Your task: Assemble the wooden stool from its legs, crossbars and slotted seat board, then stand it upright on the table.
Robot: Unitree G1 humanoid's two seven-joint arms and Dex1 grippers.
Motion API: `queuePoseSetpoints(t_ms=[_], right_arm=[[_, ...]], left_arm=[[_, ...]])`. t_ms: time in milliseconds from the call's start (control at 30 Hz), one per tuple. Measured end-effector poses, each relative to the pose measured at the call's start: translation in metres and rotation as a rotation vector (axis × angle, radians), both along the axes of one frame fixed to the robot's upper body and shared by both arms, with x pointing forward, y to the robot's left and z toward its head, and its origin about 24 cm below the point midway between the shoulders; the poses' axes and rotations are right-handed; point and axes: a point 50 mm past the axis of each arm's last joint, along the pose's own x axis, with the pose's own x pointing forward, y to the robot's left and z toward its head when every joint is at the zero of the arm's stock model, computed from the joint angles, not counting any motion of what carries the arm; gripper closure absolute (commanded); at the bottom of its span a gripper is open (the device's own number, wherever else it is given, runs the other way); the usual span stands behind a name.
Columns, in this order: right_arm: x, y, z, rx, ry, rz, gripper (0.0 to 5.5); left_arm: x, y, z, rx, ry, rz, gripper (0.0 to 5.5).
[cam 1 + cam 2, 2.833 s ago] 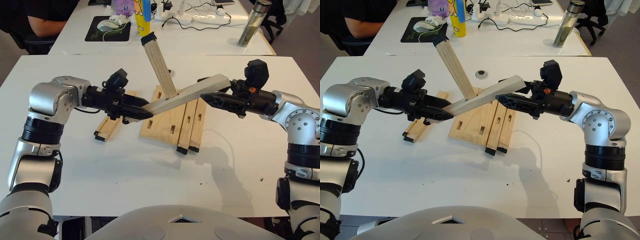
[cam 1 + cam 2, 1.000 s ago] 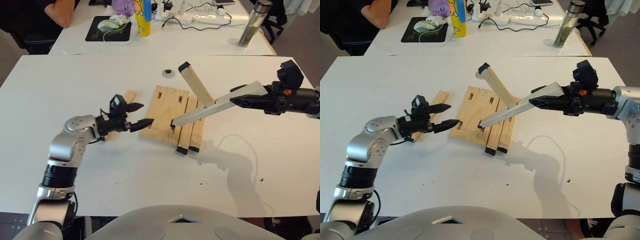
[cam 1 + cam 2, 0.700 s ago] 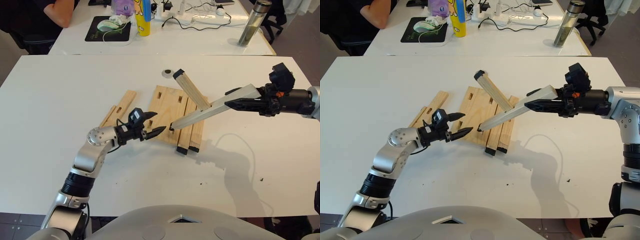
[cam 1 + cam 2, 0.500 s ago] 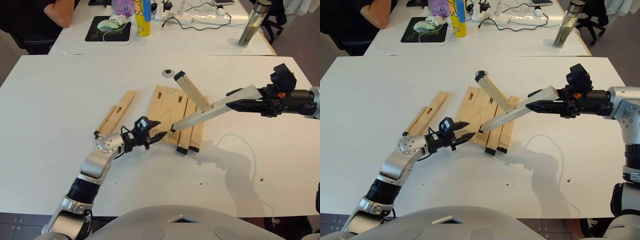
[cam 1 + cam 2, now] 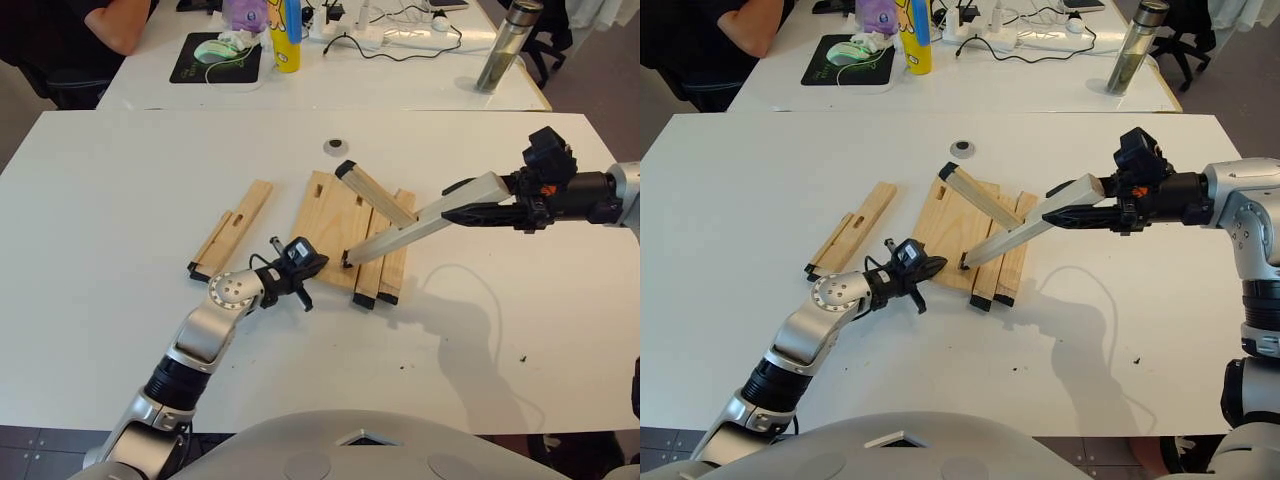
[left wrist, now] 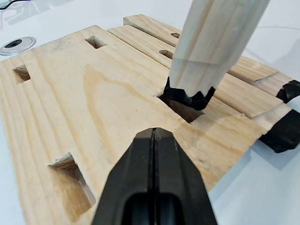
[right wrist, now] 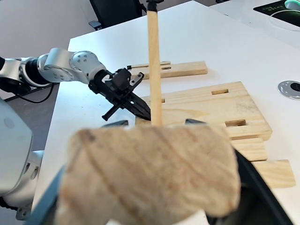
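The left jaws are pressing together with nothing between them. They are hovering low over the near edge of the slotted seat board [image 6: 89, 89], with their tips pointing at a slot close ahead. The right jaws are clamping the upper end of a pale leg [image 5: 420, 230] and holding it at a slant above the table [image 5: 120, 200]. Its black-capped lower tip [image 6: 190, 96] is hanging just above that same slot, directly in front of the left jaws and blocking the opening.

The seat board is lying flat near the middle of the table. A second leg [image 5: 378, 195] is slanting up above the board with its black cap uppermost, joined to the held leg near its middle. Two more legs [image 5: 385, 262] are lying side by side against the board's right edge, black caps toward the robot. Two notched crossbars [image 5: 232, 228] are lying together to the left of the board, apart from it. A round grommet [image 5: 338, 146] is sitting in the table beyond the board.

On the far table [image 5: 440, 80] a yellow bottle [image 5: 288, 40], a mouse mat [image 5: 215, 58], a power strip [image 5: 400, 38] with cables and a metal flask [image 5: 503, 48] are standing well clear. The bottle's label is too small to make out.
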Motion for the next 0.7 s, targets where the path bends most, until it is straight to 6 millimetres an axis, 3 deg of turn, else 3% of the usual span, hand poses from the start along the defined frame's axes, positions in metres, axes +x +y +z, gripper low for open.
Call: queuePoseSetpoints(t_ms=[333, 567, 700], right_arm=[[0.003, 0.024, 0.011, -0.111, -0.074, 0.072, 3.44], [-0.018, 0.057, 0.023, -0.226, -0.117, 0.025, 3.44], [-0.016, 0.064, 0.025, -0.236, -0.118, 0.024, 3.44]], left_arm=[[-0.001, -0.003, 0.000, -0.001, 0.012, 0.038, 5.50], [-0.003, -0.003, -0.001, -0.003, 0.011, 0.083, 5.50], [-0.005, -0.004, -0.003, -0.010, 0.013, 0.105, 5.50]])
